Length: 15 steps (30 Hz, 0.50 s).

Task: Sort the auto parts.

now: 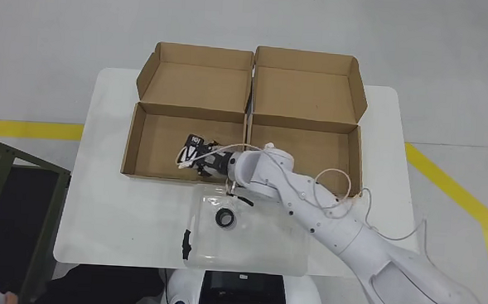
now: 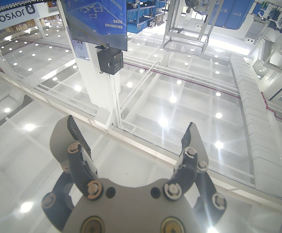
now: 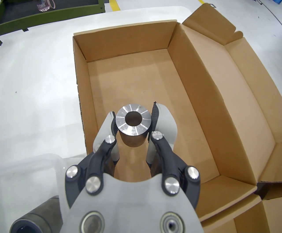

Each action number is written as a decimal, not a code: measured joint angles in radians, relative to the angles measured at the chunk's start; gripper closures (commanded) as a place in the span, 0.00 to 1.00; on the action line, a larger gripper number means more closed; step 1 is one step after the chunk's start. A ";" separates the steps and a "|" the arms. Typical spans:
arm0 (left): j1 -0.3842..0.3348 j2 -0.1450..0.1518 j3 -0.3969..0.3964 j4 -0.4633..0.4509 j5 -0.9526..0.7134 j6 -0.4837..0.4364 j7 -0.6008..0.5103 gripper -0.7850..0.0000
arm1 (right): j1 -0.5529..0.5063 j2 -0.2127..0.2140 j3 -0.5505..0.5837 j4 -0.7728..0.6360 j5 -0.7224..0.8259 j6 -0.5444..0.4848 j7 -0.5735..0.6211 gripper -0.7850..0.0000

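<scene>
R gripper [image 3: 133,120]: I saw it pinching steel sleeve [image 3: 132,132] over box [image 3: 136,75].
L gripper [image 2: 132,134]: was spread.
Dark part [image 3: 33,217]: cut off at edge.

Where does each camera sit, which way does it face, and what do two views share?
Top view: above the arms, looking down at the table; the right arm stretches to a cardboard box.
Left wrist view: on the left wrist, facing up at the ceiling; the open left end effector shows.
Right wrist view: on the right wrist, looking into that box; the right end effector grips a metal cylinder.
Shared: top and right wrist views both show that box.
</scene>
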 measured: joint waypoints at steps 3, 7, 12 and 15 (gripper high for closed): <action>0.000 0.000 0.000 0.000 0.000 0.000 0.000 0.00 | 0.018 -0.019 -0.012 0.045 -0.003 0.006 0.013 1.00; 0.000 0.000 0.000 0.000 0.000 0.000 0.000 0.00 | 0.033 -0.039 -0.016 0.092 -0.002 -0.001 0.009 1.00; 0.000 0.000 0.000 0.000 0.000 0.000 0.000 0.00 | 0.036 -0.049 -0.006 0.118 -0.011 -0.008 0.005 0.69; 0.000 0.000 0.000 0.000 0.000 0.000 0.000 0.00 | 0.031 -0.052 0.003 0.125 -0.015 -0.013 0.007 0.66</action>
